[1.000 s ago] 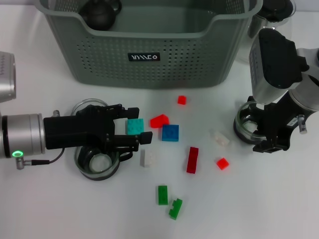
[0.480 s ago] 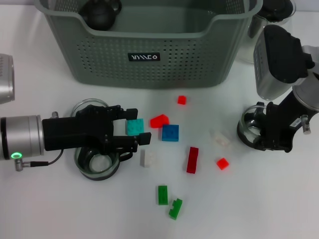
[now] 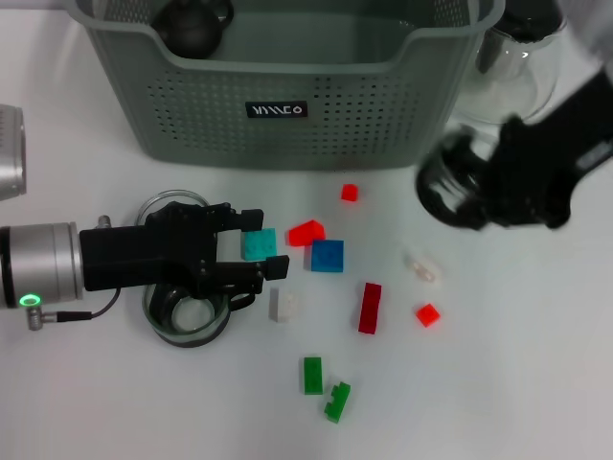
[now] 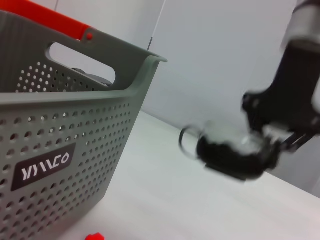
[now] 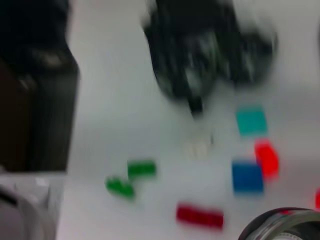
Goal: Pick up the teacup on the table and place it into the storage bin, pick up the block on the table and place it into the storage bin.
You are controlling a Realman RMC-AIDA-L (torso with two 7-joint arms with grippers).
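A clear glass teacup (image 3: 442,189) hangs above the table, right of the storage bin's (image 3: 278,115) front corner, with my right gripper (image 3: 484,192) shut on it. The left wrist view shows the same teacup (image 4: 227,150) in the air beside the bin (image 4: 60,125). Low over the table, my left gripper (image 3: 257,245) stands open with a teal block (image 3: 259,243) below its fingers. A second glass teacup (image 3: 187,316) stands under the left wrist, and another rim (image 3: 165,204) shows behind it.
Loose blocks lie in front of the bin: red (image 3: 306,231), blue (image 3: 327,256), white (image 3: 282,304), dark red (image 3: 370,307), small red ones (image 3: 427,313) (image 3: 350,193), two green (image 3: 312,375) (image 3: 336,401). A glass teapot (image 3: 517,67) stands at the bin's right. A dark round object (image 3: 192,24) lies inside the bin.
My right gripper has lifted the teacup off the table and carried it up and left toward the bin. The left arm has hardly moved.
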